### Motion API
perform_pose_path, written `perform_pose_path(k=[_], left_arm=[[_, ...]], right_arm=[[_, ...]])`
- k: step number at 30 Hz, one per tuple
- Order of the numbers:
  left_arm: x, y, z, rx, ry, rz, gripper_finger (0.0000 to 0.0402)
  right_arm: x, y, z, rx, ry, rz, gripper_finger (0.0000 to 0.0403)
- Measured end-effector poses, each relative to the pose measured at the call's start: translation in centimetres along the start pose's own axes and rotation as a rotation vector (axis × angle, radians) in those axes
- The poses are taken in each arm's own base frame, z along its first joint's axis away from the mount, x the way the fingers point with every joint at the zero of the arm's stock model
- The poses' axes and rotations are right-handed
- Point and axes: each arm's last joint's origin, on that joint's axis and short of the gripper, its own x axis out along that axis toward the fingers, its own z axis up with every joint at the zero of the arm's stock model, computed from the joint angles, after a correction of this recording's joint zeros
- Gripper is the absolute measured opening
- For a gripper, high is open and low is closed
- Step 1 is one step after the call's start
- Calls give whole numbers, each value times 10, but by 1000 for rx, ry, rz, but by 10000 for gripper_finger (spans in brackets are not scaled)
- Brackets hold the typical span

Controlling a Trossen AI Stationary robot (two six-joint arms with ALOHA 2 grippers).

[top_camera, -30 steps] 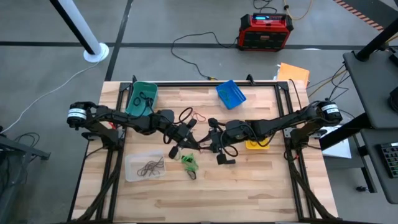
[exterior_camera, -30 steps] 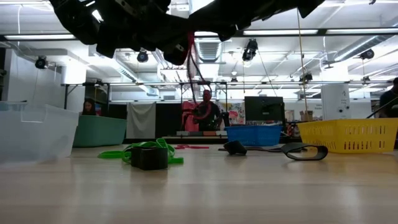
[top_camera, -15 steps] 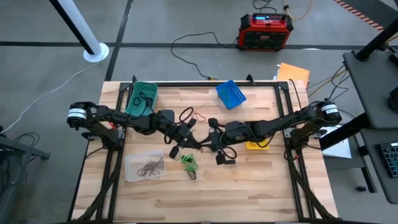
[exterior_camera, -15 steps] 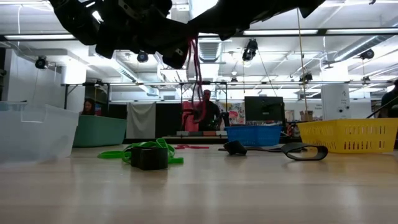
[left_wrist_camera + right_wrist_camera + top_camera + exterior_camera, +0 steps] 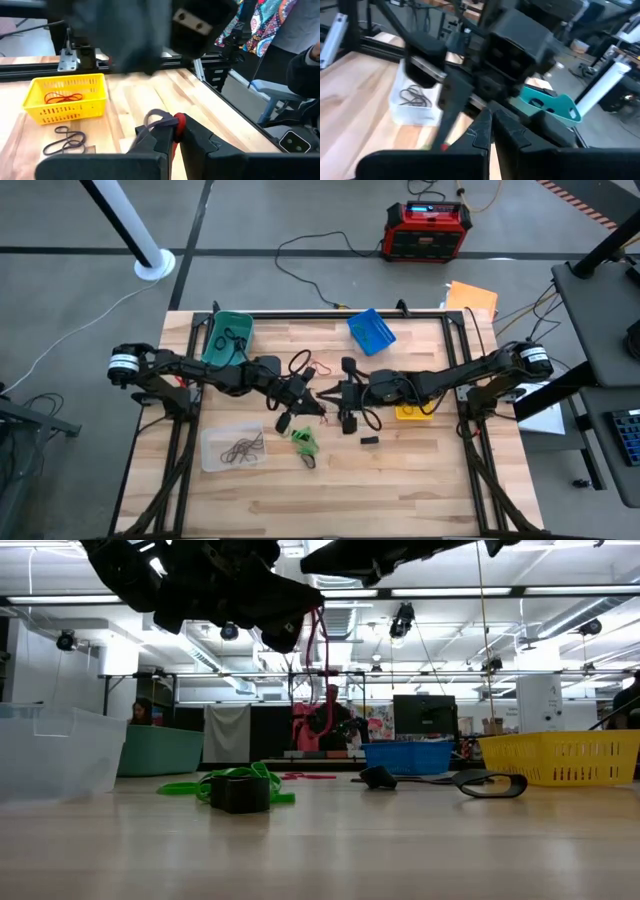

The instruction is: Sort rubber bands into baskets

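My left gripper (image 5: 303, 394) hangs above the table's middle, shut on a red rubber band (image 5: 320, 640) whose loop dangles below it; a dark band (image 5: 156, 118) shows at the same fingertips. My right gripper (image 5: 333, 395) faces it closely from the right, shut; whether it touches a band I cannot tell. Green rubber bands (image 5: 303, 440) lie on the table near the clear basket (image 5: 212, 452), which holds dark bands. The teal basket (image 5: 228, 335) and the blue basket (image 5: 371, 330) stand at the far edge. The yellow basket (image 5: 67, 97) holds red bands. My left gripper pinches the red band (image 5: 178, 120) between the free ends of its two fingers, which point about level toward the table's right. The band hangs slack below them, clear of the table. A dark loop (image 5: 150, 119) sticks out beside the same fingertips.
A small black block (image 5: 368, 440) lies near the table's middle. A dark band (image 5: 298, 365) and a red one (image 5: 322, 367) lie on the wood beyond the grippers, and another dark band (image 5: 368, 420) lies under my right arm. The near half of the table has free room.
My right gripper has risen a little, turned and moved slightly away from my left gripper, uncovering the black block on the table. The red band's hanging loop now sits slightly lower under my left gripper.
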Motion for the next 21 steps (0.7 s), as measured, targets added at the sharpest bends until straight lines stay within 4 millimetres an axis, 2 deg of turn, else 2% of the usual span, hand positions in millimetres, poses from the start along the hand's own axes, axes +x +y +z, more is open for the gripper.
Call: perform_pose_path(k=[8, 12, 21], left_arm=[[0, 0, 0, -2, -5, -3, 9], [0, 0, 4, 7, -41, -9, 9], [0, -1, 5, -11, -54, -13, 9]], right_arm=[[-3, 4, -4, 44, 47, 85, 20], [-3, 6, -4, 65, 36, 139, 52], [1, 8, -7, 59, 47, 144, 132]])
